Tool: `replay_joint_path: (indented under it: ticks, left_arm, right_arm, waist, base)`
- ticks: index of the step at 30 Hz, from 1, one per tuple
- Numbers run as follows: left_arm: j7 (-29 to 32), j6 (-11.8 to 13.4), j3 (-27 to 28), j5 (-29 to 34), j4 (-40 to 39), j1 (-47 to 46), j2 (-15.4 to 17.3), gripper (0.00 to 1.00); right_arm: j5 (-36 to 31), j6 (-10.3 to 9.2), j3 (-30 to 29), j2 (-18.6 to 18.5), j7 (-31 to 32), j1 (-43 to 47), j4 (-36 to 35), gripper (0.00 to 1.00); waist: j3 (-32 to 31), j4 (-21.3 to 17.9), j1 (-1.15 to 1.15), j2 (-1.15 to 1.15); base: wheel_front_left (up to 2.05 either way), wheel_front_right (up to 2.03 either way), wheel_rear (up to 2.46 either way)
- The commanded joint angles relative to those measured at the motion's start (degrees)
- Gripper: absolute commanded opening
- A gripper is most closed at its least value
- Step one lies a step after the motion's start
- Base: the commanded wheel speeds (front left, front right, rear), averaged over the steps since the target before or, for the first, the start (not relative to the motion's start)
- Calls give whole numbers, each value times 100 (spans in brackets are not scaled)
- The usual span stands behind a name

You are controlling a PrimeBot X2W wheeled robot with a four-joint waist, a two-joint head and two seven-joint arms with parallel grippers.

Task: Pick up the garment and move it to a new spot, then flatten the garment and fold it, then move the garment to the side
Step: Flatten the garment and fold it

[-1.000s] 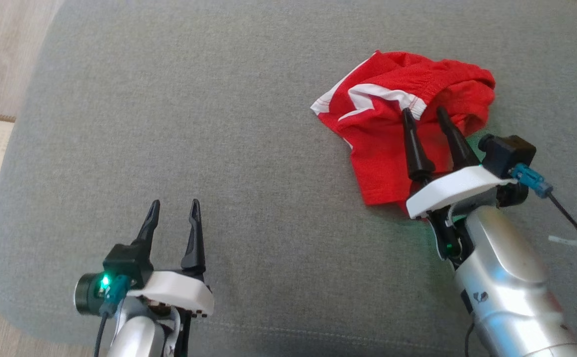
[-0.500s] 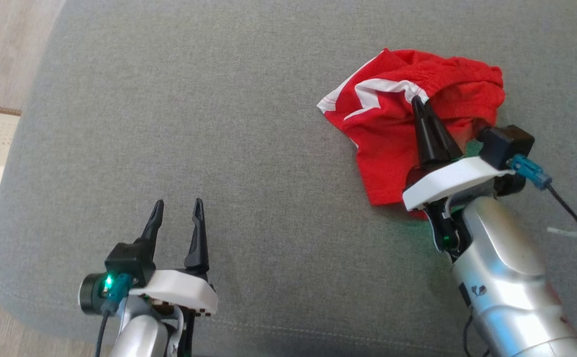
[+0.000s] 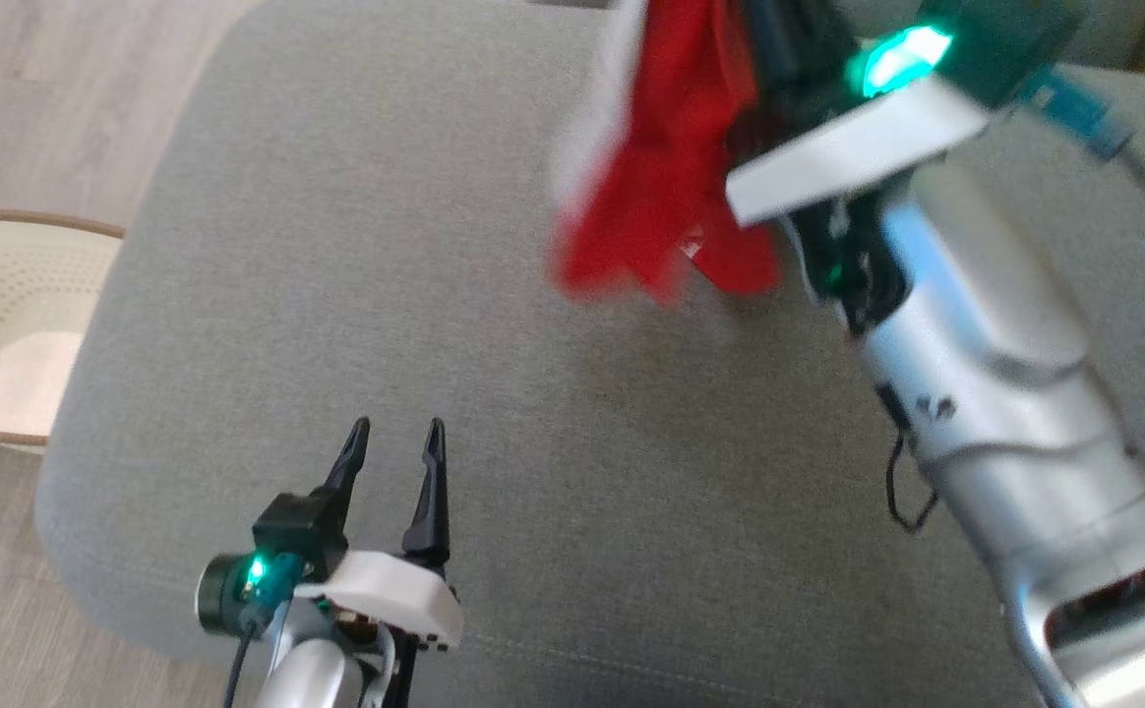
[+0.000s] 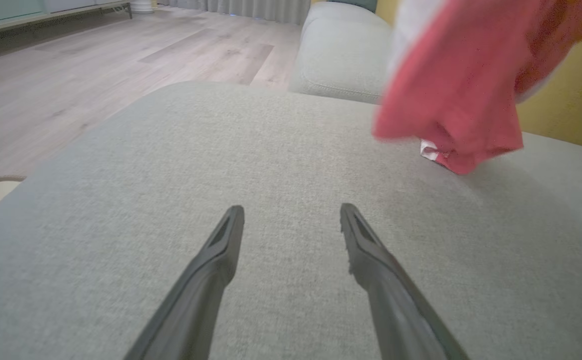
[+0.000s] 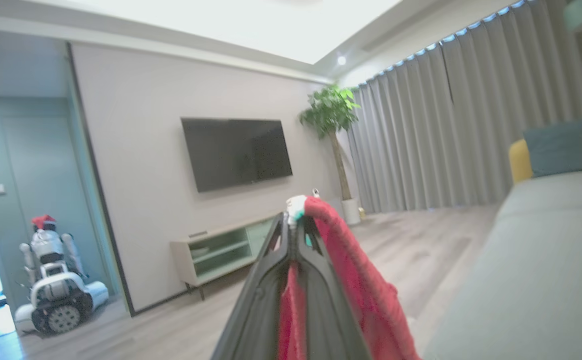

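Judged soft, light and limp, the garment is held by its white-trimmed edge in the clenched right claw above the sofa seat's far right, the left claw being spread.

We find open grey cushion ahead of the left claw and across to its right. The upper right is blocked: the red garment hangs from the right claw, and the right forearm slants across that side. A perforated basket stands off the cushion's left edge.
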Motion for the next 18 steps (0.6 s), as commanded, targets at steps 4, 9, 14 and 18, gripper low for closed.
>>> replay_joint_path:
  ticks: [4, 9, 14, 18]
  left_arm:
    - [-31, 20, 181, -39, -102, 28, 17, 100]
    - [-31, 35, 298, -14, -165, 52, 17, 100]
    - [-31, -25, 305, 16, -171, -51, 17, 100]
    - [-31, -79, 309, 91, -160, -180, 17, 100]
  right_arm:
    - [207, -5, 14, 118, -62, -410, -328, 0]
    - [-234, -5, 72, 118, -62, -12, 53, 0]
    - [-837, -5, 131, -202, -62, 835, 632, 0]
    - [-991, -5, -142, -681, -62, 1600, 952, 0]
  waist:
    - [-187, 105, 0, 0]
    - [-142, -153, 0, 0]
    - [1, -449, 0, 0]
    - [106, -655, 0, 0]
  base:
    - [0, 0, 0]
    - [0, 0, 0]
    - [0, 0, 0]
    - [0, 0, 0]
